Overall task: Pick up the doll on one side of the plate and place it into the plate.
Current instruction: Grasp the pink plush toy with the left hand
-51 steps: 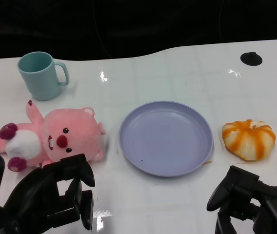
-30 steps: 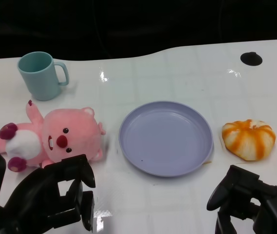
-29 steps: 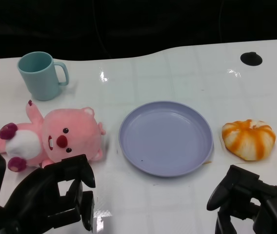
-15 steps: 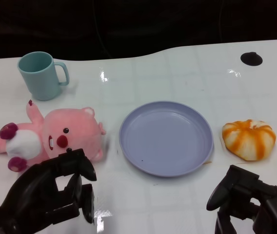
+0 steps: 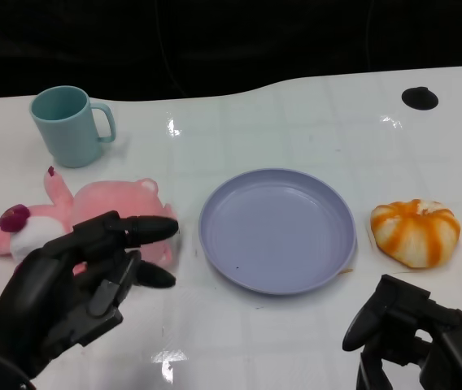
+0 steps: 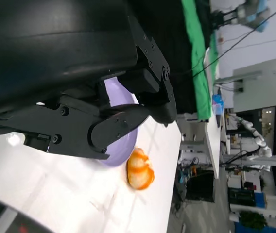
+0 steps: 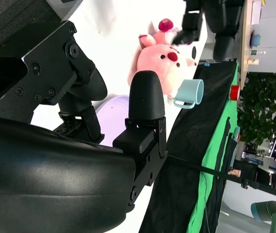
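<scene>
A pink plush doll with a white belly lies on its side left of the lavender plate; the right wrist view shows the doll too. My left hand hovers over the doll's face with fingers spread, holding nothing and covering part of the head. Its fingers show in the left wrist view in front of the plate. My right hand is raised at the near right with fingers curled in on nothing, well short of the plate.
A teal mug stands behind the doll at the far left. An orange-striped bun-shaped toy lies right of the plate, also seen as the toy in the left wrist view. A black round mark sits at the table's far right.
My left hand has risen and moved forward over the doll, its fingers uncurling and spreading. The right hand, doll and plate have not moved.
</scene>
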